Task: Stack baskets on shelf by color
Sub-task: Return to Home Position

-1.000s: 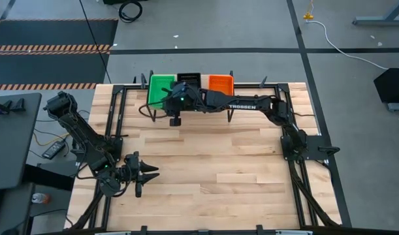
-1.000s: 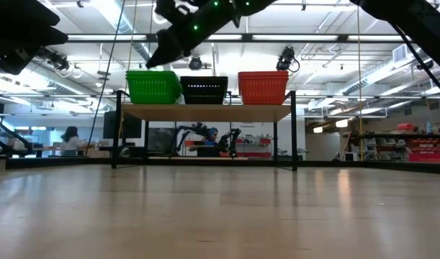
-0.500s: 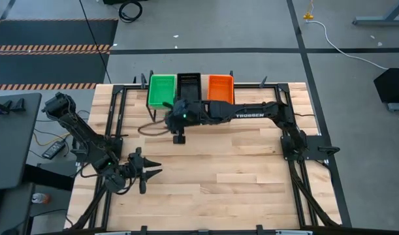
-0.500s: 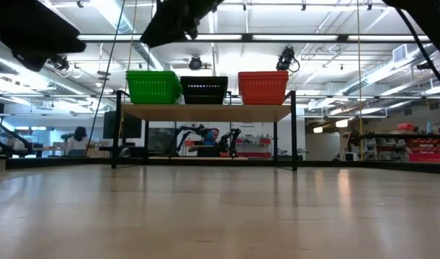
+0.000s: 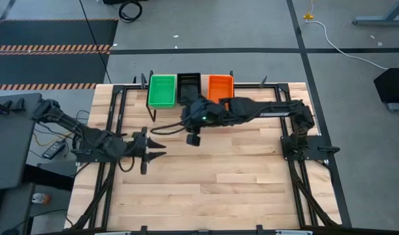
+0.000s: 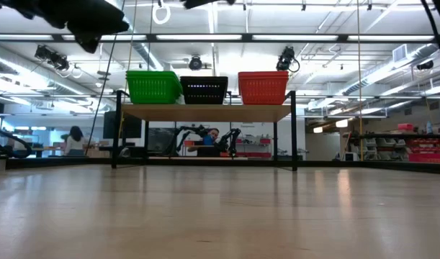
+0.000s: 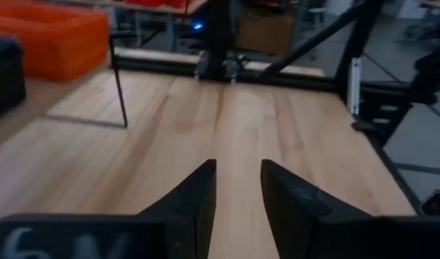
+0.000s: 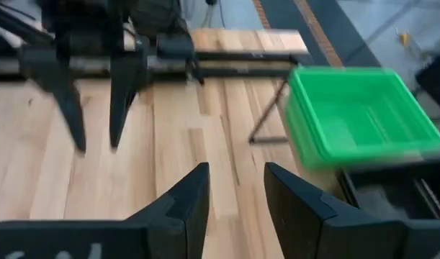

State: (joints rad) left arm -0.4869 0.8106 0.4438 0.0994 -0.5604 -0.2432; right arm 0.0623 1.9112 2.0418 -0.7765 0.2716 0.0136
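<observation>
Green (image 5: 162, 90), black (image 5: 189, 85) and orange (image 5: 220, 87) baskets stand side by side, bottoms down, on the shelf (image 6: 205, 113) at the table's far edge. My right gripper (image 5: 166, 128) hangs in front of the shelf, pointing toward the table's left, open with nothing between its fingers (image 8: 234, 180); the green basket (image 8: 364, 115) lies beside it. My left gripper (image 5: 159, 147) is just nearer on the left half, pointing right, open and empty (image 7: 238, 180). The orange basket (image 7: 50, 36) shows ahead of it.
Black metal frame rails (image 5: 114, 117) run along the table's left, right and far sides. A thin shelf leg (image 7: 120, 93) stands on the wood. The bare tabletop (image 5: 238, 170) spreads across the middle and near part. A person (image 6: 74, 137) sits far behind the table.
My right gripper has drawn back from above the green and black baskets toward the near edge and the right, rising out of the low view and rolling. My left gripper has swung from the near left toward the far edge and the table's middle, rising and rolling.
</observation>
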